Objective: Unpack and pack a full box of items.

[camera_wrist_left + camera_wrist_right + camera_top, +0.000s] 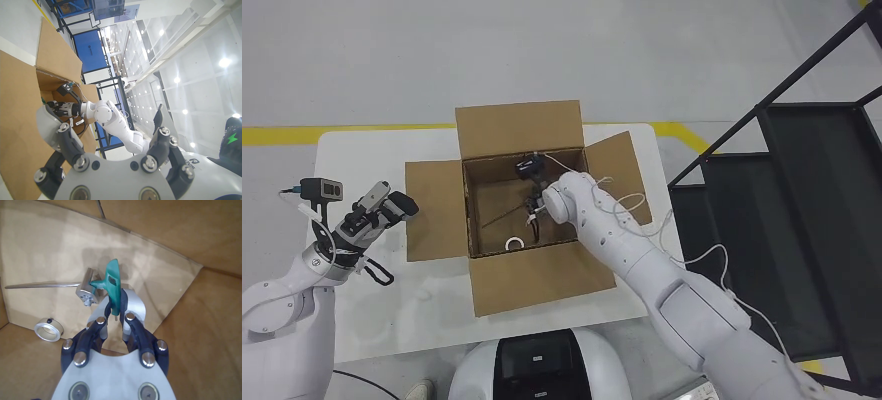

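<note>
An open cardboard box (pixel 439 210) stands in the middle of the white table (pixel 372 320). My right gripper (pixel 115 306) is down inside the box (pixel 198 317), shut on the green T-shaped handle of a hex key (pixel 113 279) whose long steel shaft runs across the box floor. A small metal flange piece (pixel 87 292) lies against the key's shaft. A silver ring collar (pixel 49 332) rests on the box floor nearby, seen as a white ring (pixel 512 242) from above. My left gripper (pixel 392 205) hangs open and empty over the table beside the box's left flap.
All four box flaps are folded outward. A black metal staircase (pixel 802 200) stands right of the table. White cables trail along my right arm (pixel 642 250) over the box's right flap.
</note>
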